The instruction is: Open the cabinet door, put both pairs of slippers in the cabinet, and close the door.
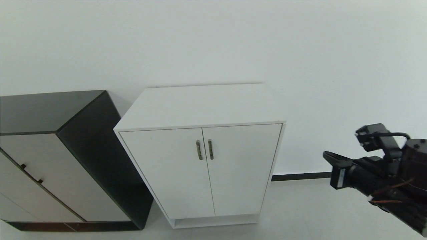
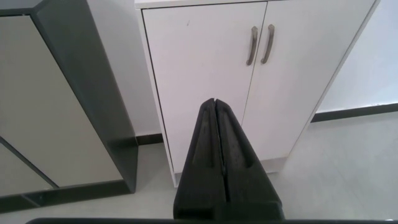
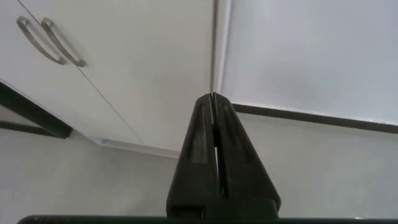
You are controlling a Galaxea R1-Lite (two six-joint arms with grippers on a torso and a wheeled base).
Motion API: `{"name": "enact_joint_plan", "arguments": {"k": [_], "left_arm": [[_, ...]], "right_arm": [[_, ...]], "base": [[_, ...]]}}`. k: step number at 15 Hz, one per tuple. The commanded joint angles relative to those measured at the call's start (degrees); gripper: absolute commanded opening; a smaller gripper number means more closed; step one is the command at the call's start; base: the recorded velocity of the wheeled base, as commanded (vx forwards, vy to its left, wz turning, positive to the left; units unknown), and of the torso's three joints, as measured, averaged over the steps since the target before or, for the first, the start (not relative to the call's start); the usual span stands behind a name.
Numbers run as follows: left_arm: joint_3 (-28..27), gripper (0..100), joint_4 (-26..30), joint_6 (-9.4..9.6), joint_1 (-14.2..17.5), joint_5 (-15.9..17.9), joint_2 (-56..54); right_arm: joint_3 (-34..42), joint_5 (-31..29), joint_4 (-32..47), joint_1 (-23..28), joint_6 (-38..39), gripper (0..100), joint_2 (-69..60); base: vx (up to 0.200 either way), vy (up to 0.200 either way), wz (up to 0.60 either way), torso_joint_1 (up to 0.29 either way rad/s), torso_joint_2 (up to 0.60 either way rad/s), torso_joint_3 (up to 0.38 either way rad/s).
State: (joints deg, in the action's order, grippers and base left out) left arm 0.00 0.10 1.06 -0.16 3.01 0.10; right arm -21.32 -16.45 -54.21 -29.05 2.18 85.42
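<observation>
A white two-door cabinet [image 1: 203, 166] stands against the wall with both doors shut. Two vertical metal handles [image 1: 204, 149] sit side by side at the middle seam; they also show in the left wrist view [image 2: 260, 45] and the right wrist view [image 3: 50, 42]. My right gripper [image 1: 328, 156] hangs at the right, level with the cabinet's lower half and apart from it, its fingers [image 3: 214, 118] pressed together on nothing. My left gripper [image 2: 215, 102] is shut and empty too, held back from the left door.
A black cabinet with pale drawer fronts [image 1: 50, 160] stands tilted just left of the white one, nearly touching it. A dark skirting strip [image 1: 300, 176] runs along the wall to the right. Grey floor [image 1: 317, 213] lies open before and right of the cabinet.
</observation>
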Motion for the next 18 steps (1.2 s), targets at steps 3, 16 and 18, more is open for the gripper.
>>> {"name": "enact_joint_plan", "arguments": {"k": [3, 16, 18], "left_arm": [[0.0, 0, -0.01, -0.01, -0.02, 0.07, -0.01], [0.0, 0, -0.01, -0.18, -0.02, -0.02, -0.01], [0.0, 0, -0.01, -0.18, -0.02, -0.02, -0.01]], "right_arm": [[11.57, -0.08, 15.72, 2.6, -2.53, 0, -29.96], [21.32, 13.63, 53.77, 7.43, 0.45, 0, -70.04], [21.23, 13.37, 54.12, 12.26, 0.1, 0, -69.42]], "base": [[0.0, 0.0, 0.0, 0.0, 0.0, 0.0], [0.0, 0.0, 0.0, 0.0, 0.0, 0.0], [0.0, 0.0, 0.0, 0.0, 0.0, 0.0]]}}
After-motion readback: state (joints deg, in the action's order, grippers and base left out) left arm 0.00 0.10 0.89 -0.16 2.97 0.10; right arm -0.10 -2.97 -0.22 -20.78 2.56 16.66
